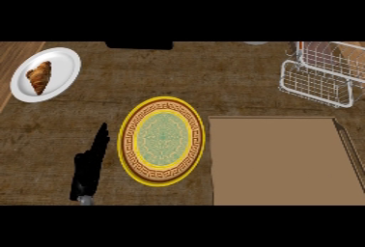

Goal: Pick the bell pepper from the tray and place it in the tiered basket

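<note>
Head view: the left hand (89, 164), fingers straight and holding nothing, rests at the lower left beside a patterned yellow-rimmed plate (161, 141). Right of the plate lies the brown tray (278, 161); no bell pepper shows on it. The white wire tiered basket (322, 72) stands at upper right. A croissant (39, 76) sits on a white plate (64, 60) at upper left.

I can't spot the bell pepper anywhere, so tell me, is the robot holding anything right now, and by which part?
Nothing is held: the left hand rests open beside the yellow patterned plate; no right hand shows.
</note>
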### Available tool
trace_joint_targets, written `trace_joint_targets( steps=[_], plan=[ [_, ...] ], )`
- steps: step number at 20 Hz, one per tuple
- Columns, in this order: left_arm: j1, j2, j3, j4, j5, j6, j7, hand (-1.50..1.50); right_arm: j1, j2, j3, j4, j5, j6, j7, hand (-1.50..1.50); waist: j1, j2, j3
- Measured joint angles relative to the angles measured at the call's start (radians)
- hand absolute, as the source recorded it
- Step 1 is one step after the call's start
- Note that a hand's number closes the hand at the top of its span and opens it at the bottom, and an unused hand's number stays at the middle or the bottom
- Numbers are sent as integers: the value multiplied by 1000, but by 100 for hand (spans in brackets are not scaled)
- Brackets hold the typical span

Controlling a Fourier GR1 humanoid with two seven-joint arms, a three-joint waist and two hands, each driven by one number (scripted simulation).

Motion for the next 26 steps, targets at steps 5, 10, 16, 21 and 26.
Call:
trace_joint_targets(
  steps=[5,10,16,21,26],
  plan=[
    [-7,3,6,-4,3,-4,12,0,-15,41,-89,85,-91,48,3,-150,3,2,1],
    [7,4,4,-17,1,-7,3,0,-19,51,-187,135,-190,82,-24,-150,5,3,1],
    [-16,-9,-1,-11,-10,7,25,0,-26,8,-299,146,-299,77,-60,-150,1,3,2],
    [-1,-5,3,-16,-5,0,12,0,-11,-95,-377,143,-355,-18,-37,-150,-3,3,1],
    [9,-5,3,-29,-11,7,19,0,40,-233,-442,169,-403,-22,5,-150,-8,4,2]
  ],
)
